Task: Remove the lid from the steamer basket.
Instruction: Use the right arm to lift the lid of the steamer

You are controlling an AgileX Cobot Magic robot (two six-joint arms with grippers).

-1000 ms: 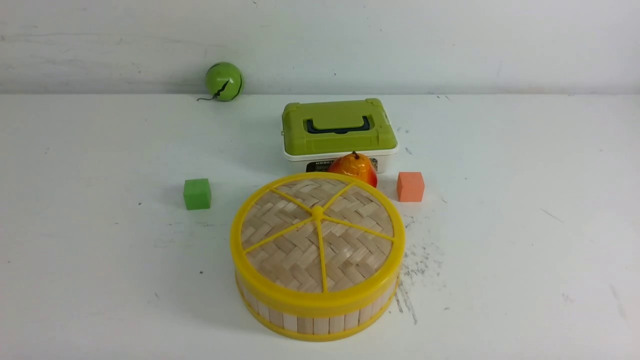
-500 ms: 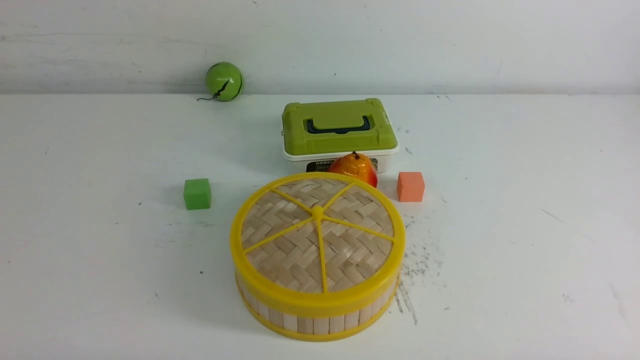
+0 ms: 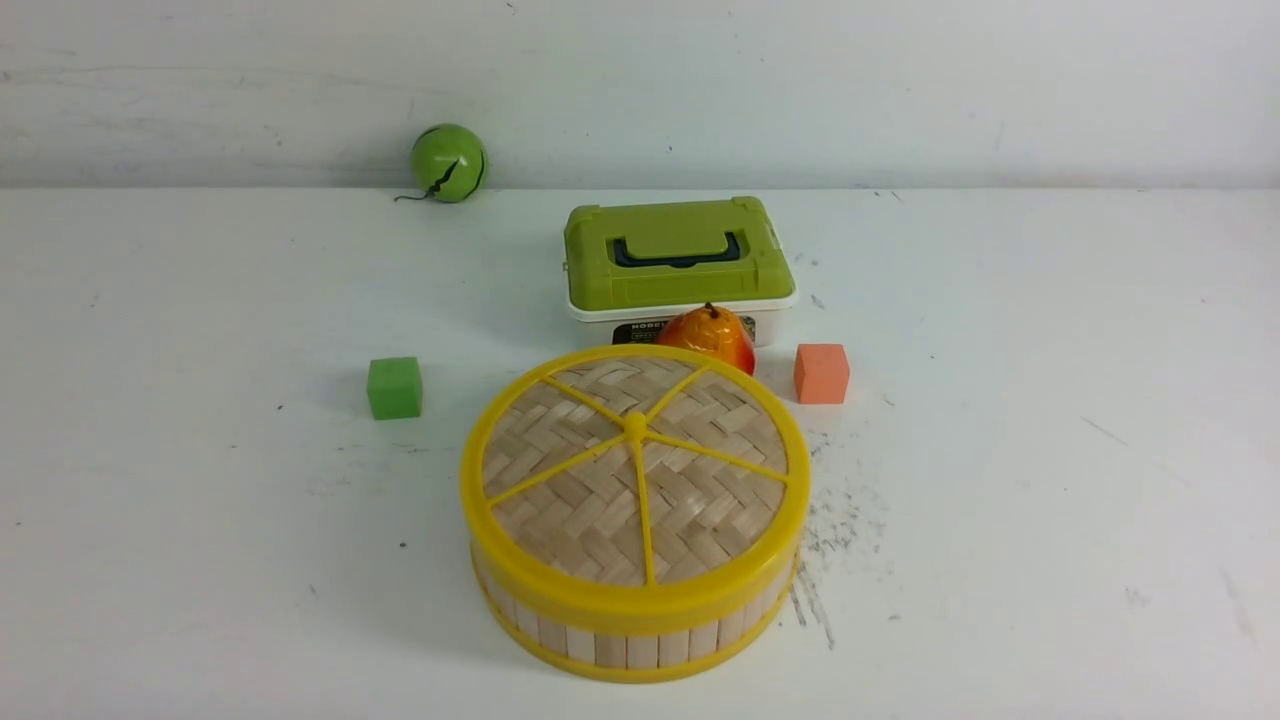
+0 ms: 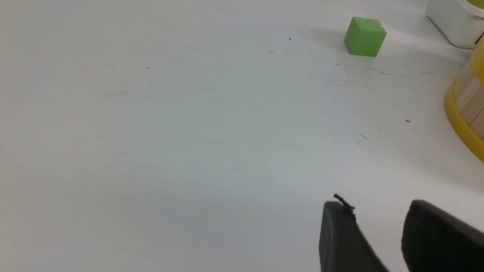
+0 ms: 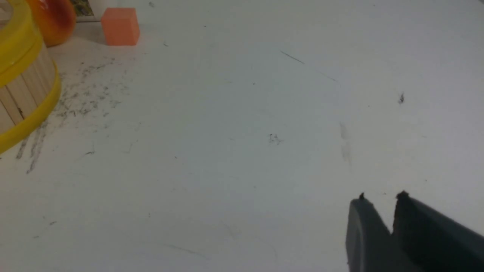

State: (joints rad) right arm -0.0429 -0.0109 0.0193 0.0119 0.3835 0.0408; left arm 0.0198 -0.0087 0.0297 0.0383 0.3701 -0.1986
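Lid [image 3: 560,480], a flat round disc of woven pale bamboo with a thick yellow plastic rim, thin yellow spokes and a centre knob, sits on top of the steamer basket [image 3: 642,650], a round tub with pale bamboo slat walls and yellow plastic trim, as we see it on the white tabletop [image 3: 1050,500]. Just behind the basket we see a shiny orange-red fruit [image 3: 712,338], in front of a white rectangular box with a green lid and dark handle [image 3: 680,255]. We find a green cube [image 3: 395,388] to the left, a salmon-coloured cube [image 3: 821,374] to the right, and a green ball with dark markings [image 3: 449,163] at the back left. Our black left gripper [image 4: 374,202] has a gap between its fingertips, holding nothing; our dark right gripper [image 5: 382,194] shows a narrower gap, also empty.
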